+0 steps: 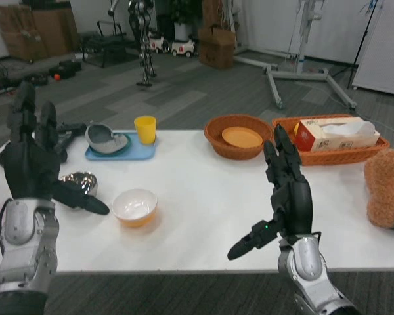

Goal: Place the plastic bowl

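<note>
Orange plastic bowl (pixel 134 207) sits upright on white table (pixel 203 216), untouched. Left hand (pixel 33 161) and right hand (pixel 285 197) raised, fingers apart, holding nothing.

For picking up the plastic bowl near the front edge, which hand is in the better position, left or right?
Probably the left hand. It hovers open just beside the orange plastic bowl, thumb pointing toward it. The right hand, also open, is farther away across the white table.

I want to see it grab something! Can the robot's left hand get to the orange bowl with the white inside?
Probably yes. The left hand is open and holds nothing, the orange bowl sits just beside it, with bare table between.
</note>
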Controlling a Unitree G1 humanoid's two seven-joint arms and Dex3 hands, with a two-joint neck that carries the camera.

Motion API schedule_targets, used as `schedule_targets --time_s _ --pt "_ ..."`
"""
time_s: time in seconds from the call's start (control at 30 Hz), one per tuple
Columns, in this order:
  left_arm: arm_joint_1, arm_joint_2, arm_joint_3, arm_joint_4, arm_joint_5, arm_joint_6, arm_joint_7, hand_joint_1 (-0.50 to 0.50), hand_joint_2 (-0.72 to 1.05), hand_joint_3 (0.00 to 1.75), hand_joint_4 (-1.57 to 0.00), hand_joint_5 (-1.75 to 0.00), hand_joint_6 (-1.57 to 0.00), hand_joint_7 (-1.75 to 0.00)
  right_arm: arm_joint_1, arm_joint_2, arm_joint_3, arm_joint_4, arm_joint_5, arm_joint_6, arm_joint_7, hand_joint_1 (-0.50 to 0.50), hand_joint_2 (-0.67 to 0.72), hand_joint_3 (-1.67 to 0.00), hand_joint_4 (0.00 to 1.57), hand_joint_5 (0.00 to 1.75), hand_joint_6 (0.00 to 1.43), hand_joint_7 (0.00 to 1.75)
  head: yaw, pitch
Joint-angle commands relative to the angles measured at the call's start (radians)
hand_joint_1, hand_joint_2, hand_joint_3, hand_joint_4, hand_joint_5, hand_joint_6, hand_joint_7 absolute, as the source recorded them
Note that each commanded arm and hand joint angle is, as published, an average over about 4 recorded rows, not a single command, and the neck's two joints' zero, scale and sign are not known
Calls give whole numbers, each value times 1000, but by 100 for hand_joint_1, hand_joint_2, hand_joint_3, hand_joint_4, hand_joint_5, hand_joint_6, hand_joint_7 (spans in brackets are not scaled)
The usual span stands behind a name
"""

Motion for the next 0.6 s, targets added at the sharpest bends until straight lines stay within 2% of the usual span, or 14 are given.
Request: schedule_targets --time_s 0.03,0.17,0.27,0.43,0.6 --pt "14 14 -31 -11 -36 -3 -13 -46 -72 0 0 -10 0 -14 8 -9 -27 -16 8 -9 1 -46 47 0 0 0 0 0 -7 11" --pt "15 22 -84 -12 -102 1 -57 -46 -72 0 0 0 0 -14 9 -14 -44 -25 7 -11 1 -46 47 0 0 0 0 0 -27 43" --pt "15 33 -100 -14 -116 17 -98 -46 -72 0 0 0 0 -14 8 -18 -57 -30 6 -11 1 -46 47 0 0 0 0 0 -37 56" --pt "12 46 -107 -19 -128 34 -132 -46 -72 0 0 0 0 -14 6 -21 -78 -38 6 -12 1 -46 47 0 0 0 0 0 -48 80" --pt "7 48 -110 -20 -139 44 -140 -46 -72 0 0 0 0 -14 6 -21 -100 -43 3 -16 1 -44 47 0 0 0 0 0 -56 85"
